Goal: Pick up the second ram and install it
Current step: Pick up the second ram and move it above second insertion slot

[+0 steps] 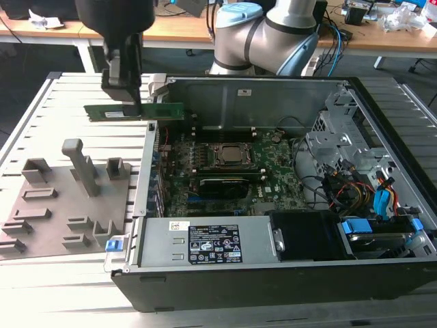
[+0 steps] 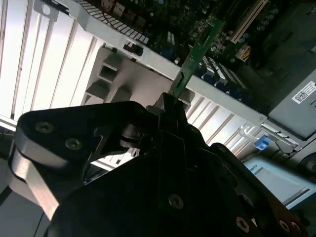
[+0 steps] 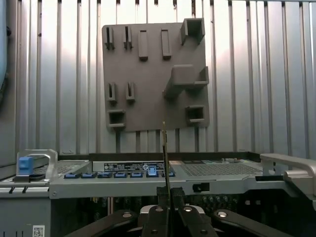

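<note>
Upper left in the exterior view, the black gripper (image 1: 132, 109) pinches the long thin green ram stick (image 1: 169, 110), mid-carry, judged to need alignment over the large green motherboard (image 1: 276, 162).

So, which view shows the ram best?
The exterior view: the ram shows its long flat side, held in the gripper. The second wrist view shows the ram foreshortened; the first wrist view shows it edge-on, as a thin line.

green ram (image 1: 164, 110), grey fixture (image 1: 54, 205), seemingly black tool (image 1: 128, 108)
</note>
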Controlling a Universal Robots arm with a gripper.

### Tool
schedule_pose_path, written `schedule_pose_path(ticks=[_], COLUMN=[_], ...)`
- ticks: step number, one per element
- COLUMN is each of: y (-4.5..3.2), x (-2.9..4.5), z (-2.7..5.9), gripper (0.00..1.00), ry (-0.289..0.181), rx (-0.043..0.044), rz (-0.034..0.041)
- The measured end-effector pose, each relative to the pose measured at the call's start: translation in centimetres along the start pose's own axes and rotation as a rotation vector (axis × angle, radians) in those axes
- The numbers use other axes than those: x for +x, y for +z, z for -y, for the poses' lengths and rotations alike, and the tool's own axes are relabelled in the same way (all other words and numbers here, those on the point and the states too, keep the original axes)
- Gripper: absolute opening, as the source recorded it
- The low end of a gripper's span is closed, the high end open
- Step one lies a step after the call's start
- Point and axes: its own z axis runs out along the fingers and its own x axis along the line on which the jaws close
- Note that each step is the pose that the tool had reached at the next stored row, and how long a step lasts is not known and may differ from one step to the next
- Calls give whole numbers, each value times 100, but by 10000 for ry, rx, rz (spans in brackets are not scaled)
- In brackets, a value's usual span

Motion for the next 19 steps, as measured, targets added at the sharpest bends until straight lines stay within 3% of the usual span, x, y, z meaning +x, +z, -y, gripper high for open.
schedule_pose_path(ticks=[3,8,10,13,14,18,19], y=[-15,-30,-41,-49,-54,-63,-68], x=[-3,-5,-7,-8,-9,-10,-11], z=[239,458,627,759,845,987,1059], gripper=[14,14,14,14,14,14,14], ry=[2,5,5,7,5,6,8], rx=[-34,-72,-103,-123,-139,-164,-176], rz=[0,-1,-2,-1,-1,-1,-2])
